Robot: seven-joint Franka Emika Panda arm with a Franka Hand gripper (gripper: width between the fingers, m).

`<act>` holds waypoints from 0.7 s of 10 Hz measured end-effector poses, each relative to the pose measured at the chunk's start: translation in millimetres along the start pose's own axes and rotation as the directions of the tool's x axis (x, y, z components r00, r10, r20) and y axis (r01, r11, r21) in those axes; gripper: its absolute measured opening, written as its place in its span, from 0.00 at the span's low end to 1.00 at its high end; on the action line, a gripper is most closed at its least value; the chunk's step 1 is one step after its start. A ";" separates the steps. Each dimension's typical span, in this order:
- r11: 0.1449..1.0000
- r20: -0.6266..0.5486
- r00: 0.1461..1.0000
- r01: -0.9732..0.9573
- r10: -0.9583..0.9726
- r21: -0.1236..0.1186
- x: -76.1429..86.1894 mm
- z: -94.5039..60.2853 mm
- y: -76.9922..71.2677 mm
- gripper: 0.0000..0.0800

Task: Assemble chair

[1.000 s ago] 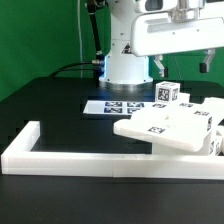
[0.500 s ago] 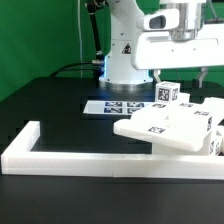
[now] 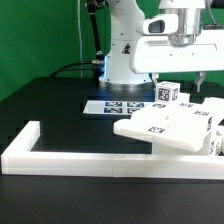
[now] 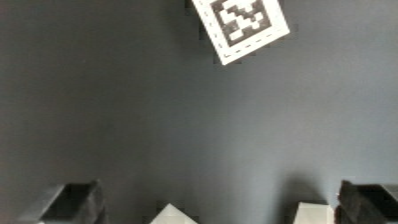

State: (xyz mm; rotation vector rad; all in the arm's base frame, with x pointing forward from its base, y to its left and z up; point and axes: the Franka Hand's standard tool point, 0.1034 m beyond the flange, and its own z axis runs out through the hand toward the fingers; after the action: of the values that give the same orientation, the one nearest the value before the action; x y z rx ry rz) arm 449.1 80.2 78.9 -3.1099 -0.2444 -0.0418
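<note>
Exterior view, gripper: my gripper [image 3: 177,82] hung above the bench [image 3: 60,100], over the far end of the chair parts [image 3: 172,128]; its fingers were visible below my own housing.
Exterior view, chair parts: the white tagged slabs lay stacked at the exterior view's right, resting against the border rail [image 3: 70,157].
Exterior view, marker board: the marker board [image 3: 120,106] lay flat behind the parts, near my base.
Wrist view, gripper: my fingers [image 4: 75,200] stood spread apart, released, holding nothing.
Wrist view, part: one tagged white piece [image 4: 244,27] lay on the dark bench [image 4: 178,130], well apart from my fingertips.
</note>
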 end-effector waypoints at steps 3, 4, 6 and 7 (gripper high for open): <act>0.992 0.066 0.993 -0.102 0.097 0.074 -14.5 5.7 -0.6 0.81; 0.990 0.069 0.991 -0.119 0.114 0.080 -15.4 7.1 1.4 0.81; 0.983 0.081 0.983 -0.171 0.165 0.072 -19.2 15.2 3.7 0.81; 0.984 0.083 0.984 -0.164 0.158 0.070 -19.4 15.4 3.8 0.81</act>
State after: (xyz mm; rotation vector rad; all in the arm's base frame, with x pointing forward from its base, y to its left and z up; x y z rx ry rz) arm 430.9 73.8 62.9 -3.0465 0.0053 0.0880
